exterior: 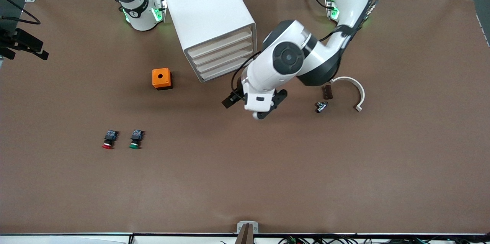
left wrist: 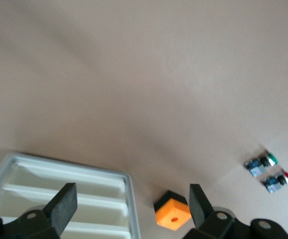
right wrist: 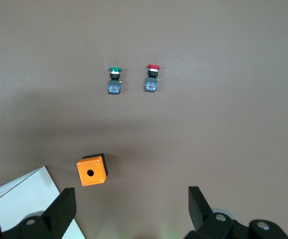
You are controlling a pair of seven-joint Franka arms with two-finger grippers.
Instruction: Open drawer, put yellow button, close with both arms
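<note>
The white cabinet [exterior: 208, 10] stands near the robots' bases. Its uppermost drawer [exterior: 220, 43] looks shut, as do the three below. The yellow button is not in view. My left gripper [exterior: 232, 99] hangs over the table just in front of the drawer fronts. It is open and empty [left wrist: 131, 206], and its wrist view shows the drawer fronts [left wrist: 59, 194]. My right gripper [right wrist: 131, 209] is open and empty, high over the table beside the cabinet [right wrist: 19, 199]. It is seen in the front view.
An orange box with a round hole [exterior: 162, 78] sits beside the cabinet toward the right arm's end. A red-capped button [exterior: 109, 139] and a green-capped button [exterior: 135, 139] lie nearer the front camera. A white curved piece [exterior: 360, 87] and small parts [exterior: 321, 107] lie toward the left arm's end.
</note>
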